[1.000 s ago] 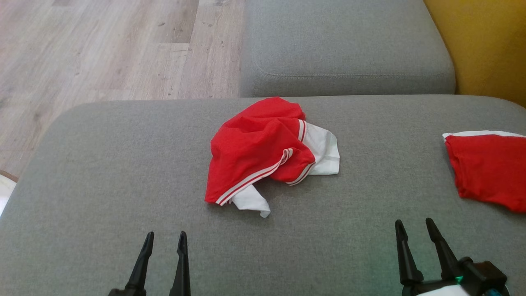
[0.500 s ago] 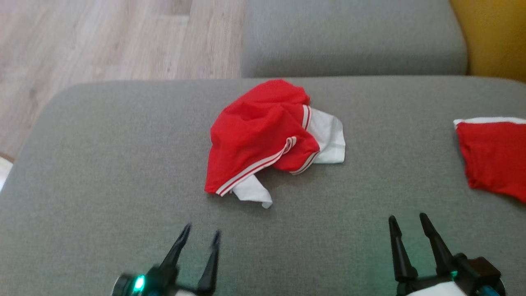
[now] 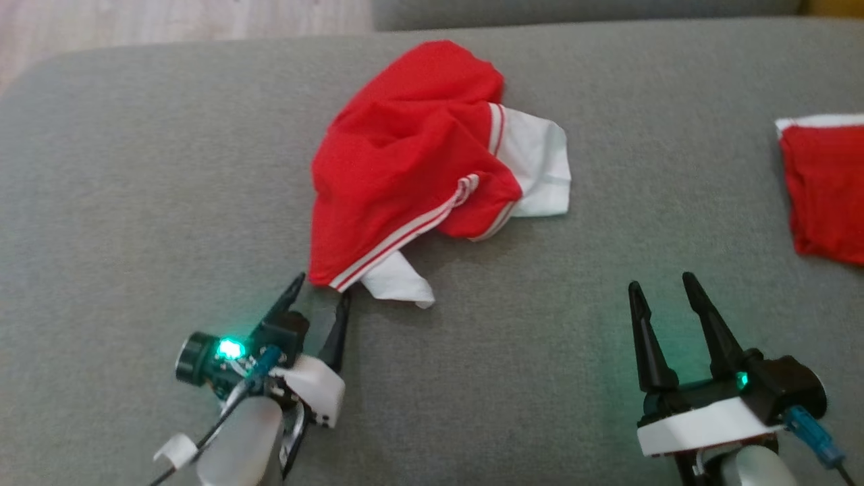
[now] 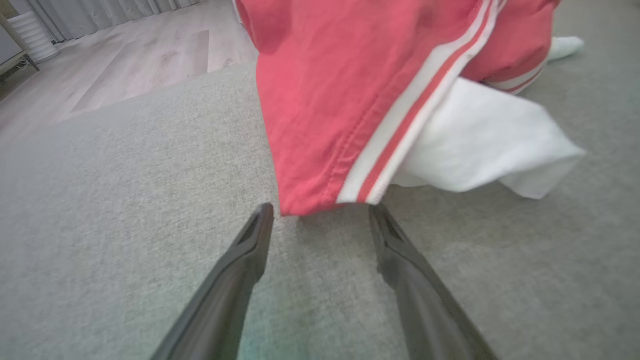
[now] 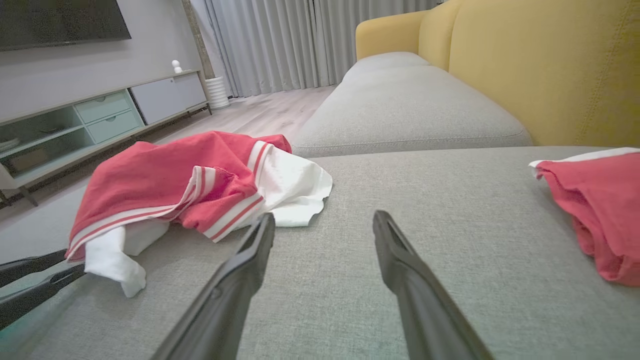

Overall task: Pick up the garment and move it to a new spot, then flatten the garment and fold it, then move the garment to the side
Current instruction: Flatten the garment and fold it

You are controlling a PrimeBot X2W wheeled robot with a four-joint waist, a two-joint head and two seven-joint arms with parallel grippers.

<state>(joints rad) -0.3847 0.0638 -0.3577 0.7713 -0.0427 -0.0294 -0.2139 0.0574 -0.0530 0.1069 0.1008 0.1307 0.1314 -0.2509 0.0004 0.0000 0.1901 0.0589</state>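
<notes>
- The garment (image 3: 418,155) is lying crumpled in the middle of the grey sofa cushion (image 3: 135,169).
- The left gripper (image 3: 322,287) is hovering just at its near striped corner, fingers spread wide.
- The right gripper (image 3: 661,282) is sitting well apart, fingers also spread.

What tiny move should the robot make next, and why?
Probably ease the left jaws forward a little and close them: they stand open over the grey cushion, with their tips at the striped corner of the red garment, which nothing grips yet.
</notes>
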